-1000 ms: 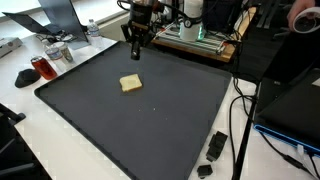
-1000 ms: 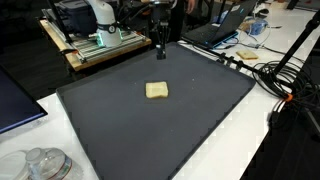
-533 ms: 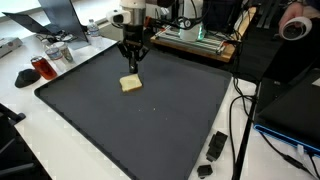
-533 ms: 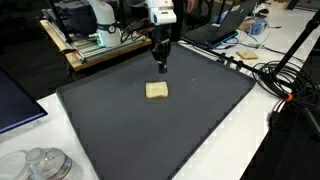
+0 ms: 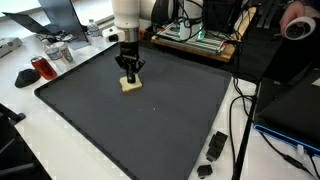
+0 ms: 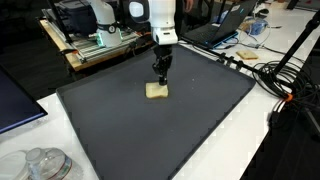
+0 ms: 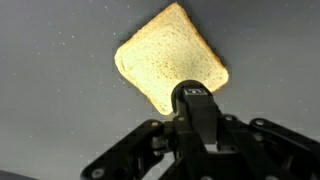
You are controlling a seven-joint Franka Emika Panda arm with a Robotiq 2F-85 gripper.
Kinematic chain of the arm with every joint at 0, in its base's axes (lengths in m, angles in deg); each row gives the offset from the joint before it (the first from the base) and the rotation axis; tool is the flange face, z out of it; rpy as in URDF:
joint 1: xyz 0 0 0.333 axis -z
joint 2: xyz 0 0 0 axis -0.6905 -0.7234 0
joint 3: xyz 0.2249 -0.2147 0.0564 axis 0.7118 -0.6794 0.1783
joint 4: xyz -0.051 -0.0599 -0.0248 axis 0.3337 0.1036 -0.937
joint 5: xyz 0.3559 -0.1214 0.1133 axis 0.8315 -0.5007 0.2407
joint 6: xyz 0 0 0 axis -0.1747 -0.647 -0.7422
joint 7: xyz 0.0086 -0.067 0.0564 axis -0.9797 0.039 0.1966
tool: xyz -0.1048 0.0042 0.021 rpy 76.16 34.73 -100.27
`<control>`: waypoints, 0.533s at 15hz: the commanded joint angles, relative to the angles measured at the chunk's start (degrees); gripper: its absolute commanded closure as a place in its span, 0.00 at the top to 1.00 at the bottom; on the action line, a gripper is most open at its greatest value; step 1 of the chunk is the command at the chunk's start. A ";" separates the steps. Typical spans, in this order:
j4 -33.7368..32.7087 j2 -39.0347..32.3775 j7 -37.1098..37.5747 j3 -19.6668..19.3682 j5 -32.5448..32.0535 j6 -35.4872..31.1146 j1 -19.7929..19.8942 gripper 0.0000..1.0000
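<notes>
A slice of toasted bread (image 5: pixel 130 85) (image 6: pixel 156 92) lies flat on the dark mat (image 5: pixel 140 130) (image 6: pixel 150 135), toward its far side. My gripper (image 5: pixel 130 74) (image 6: pixel 160 77) hangs straight over the slice, tips just above its far edge. In the wrist view the bread (image 7: pixel 160 58) fills the upper middle, and the gripper (image 7: pixel 192 100) covers its lower corner. The fingers are slightly apart. Whether the tips touch the bread cannot be told.
A wooden board with electronics (image 5: pixel 195 38) (image 6: pixel 95 45) stands behind the mat. A red jar (image 5: pixel 40 68) and a black mouse (image 5: pixel 25 77) lie beside one mat edge, small black parts (image 5: pixel 214 147) and cables (image 6: pixel 270 70) beside others. Glass jars (image 6: pixel 40 165) sit near a corner.
The arm has come down and forward from the mat's far edge until the gripper is right over the bread. The bread has not moved.
</notes>
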 commanded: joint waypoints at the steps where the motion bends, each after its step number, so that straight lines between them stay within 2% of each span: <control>1: -1.93 -1.64 -2.10 -3.79 1.57 0.39 -4.21 0.05; 3: -2.23 -2.03 -2.28 -4.97 1.10 1.01 -5.56 0.05; 8: -2.27 -2.50 -5.12 -5.20 1.69 2.71 -6.06 0.05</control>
